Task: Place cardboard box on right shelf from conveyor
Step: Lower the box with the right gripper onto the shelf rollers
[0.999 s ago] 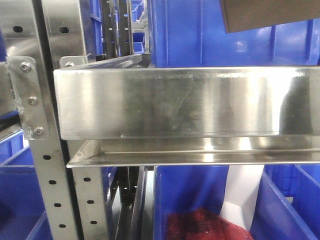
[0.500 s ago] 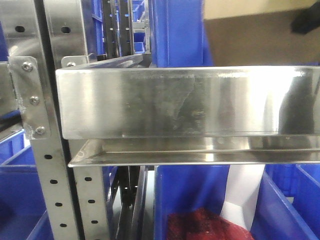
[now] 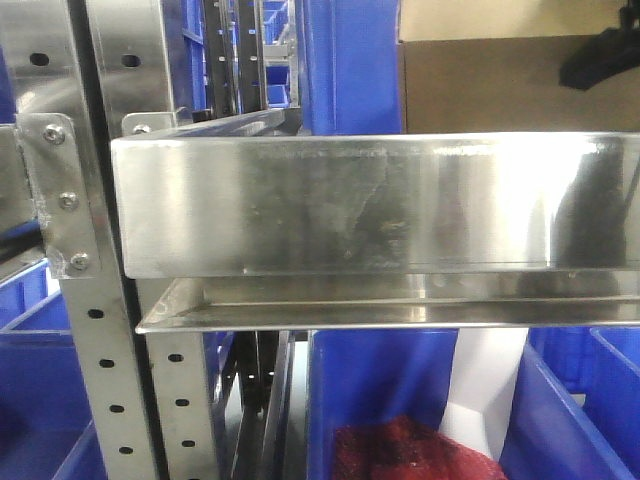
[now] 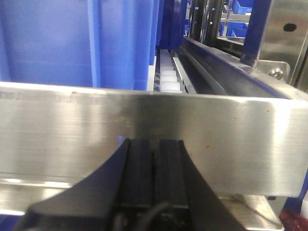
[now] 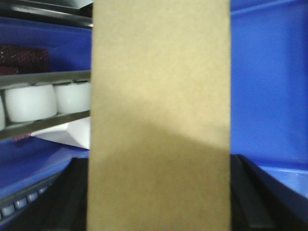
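One cardboard box shows in the front view, its tan face rising behind the top edge of the right shelf toward that shelf's right end, with its lower part hidden by the tall mirror-like front lip. A dark shape at the box's upper right corner is the right gripper; in the right wrist view the same box fills the middle of the frame, with the gripper's two black fingers pressed to its left and right sides, so the jaws are clamped around it. The left gripper sits just in front of the steel lip in its own wrist view, its two black pads brought together with only a thin seam between them and nothing held. Two perforated steel uprights stand at the left end of the shelf, joined by a bracket with three screws. Behind the shelf stands one tall blue bin; under it a second blue bin holds a dark red mass and a white sheet. Two white rollers show left of the box in the right wrist view
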`<state>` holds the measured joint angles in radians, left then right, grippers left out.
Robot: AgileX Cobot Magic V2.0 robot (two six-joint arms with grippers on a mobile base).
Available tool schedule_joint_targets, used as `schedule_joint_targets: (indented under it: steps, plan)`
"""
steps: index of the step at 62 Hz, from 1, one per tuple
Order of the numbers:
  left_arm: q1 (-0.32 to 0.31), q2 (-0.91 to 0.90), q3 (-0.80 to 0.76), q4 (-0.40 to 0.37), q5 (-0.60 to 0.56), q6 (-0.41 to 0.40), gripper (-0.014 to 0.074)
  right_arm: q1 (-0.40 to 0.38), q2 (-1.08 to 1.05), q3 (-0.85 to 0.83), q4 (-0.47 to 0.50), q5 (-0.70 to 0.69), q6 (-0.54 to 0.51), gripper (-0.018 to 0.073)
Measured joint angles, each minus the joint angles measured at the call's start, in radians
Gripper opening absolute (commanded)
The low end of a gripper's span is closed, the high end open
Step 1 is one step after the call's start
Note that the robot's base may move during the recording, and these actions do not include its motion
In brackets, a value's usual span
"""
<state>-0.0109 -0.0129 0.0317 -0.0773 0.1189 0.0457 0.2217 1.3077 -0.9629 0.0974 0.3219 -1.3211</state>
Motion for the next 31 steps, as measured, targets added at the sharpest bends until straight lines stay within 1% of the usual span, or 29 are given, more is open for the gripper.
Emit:
schedule_joint_targets:
  steps: [11, 21, 28, 31]
  plan:
    - [0.0, 0.0, 0.0, 0.0, 0.0, 0.0, -0.0116, -0.002, 0.011, 0.004, 0.043, 0.014, 0.031, 0.0629]
    - [0.0, 0.0, 0.0, 0.0, 0.0, 0.0, -0.0116, -0.002, -0.028, 0.004, 0.098, 0.06, 0.069, 0.0629]
    - [0.0, 0.0, 0.0, 0.0, 0.0, 0.0, -0.0116, -0.002, -0.07, 0.004, 0.135, 0.091, 0.116, 0.0629]
    - [0.0, 0.0, 0.0, 0.0, 0.0, 0.0, -0.0116, -0.002, -0.091, 0.004, 0.145, 0.11, 0.156, 0.0629]
